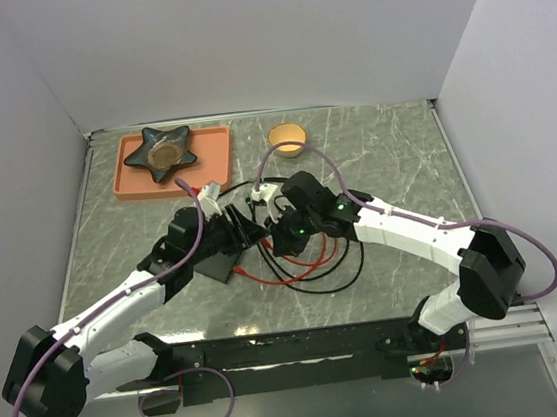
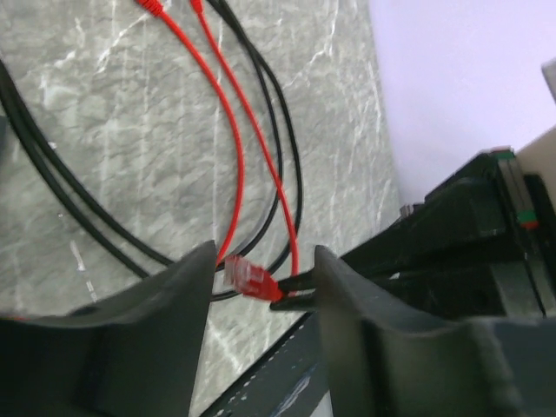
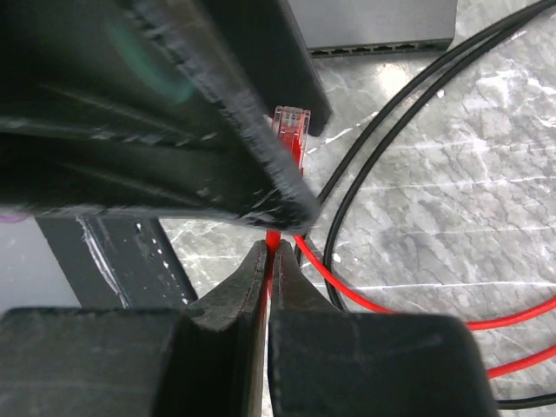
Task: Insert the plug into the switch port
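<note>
The right tool [image 3: 269, 254] is clamped on the red cable [image 3: 274, 236] just behind the plug [image 3: 291, 129], which sits between the parted fingers of the left tool [image 2: 262, 259], seemingly untouched. The switch port [image 3: 382, 48] lies ahead of the right tool, its box [image 3: 373, 17] cut off at the top.

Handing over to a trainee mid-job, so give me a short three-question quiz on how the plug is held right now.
1. True or false: the right gripper is shut on the cable just behind the plug.
2. The plug is: A plugged in already; B lying loose; C between the left gripper's open jaws.
3. Fill in: the plug's cable is ____ in colour.
Key: 1 true; 2 C; 3 red.
</note>
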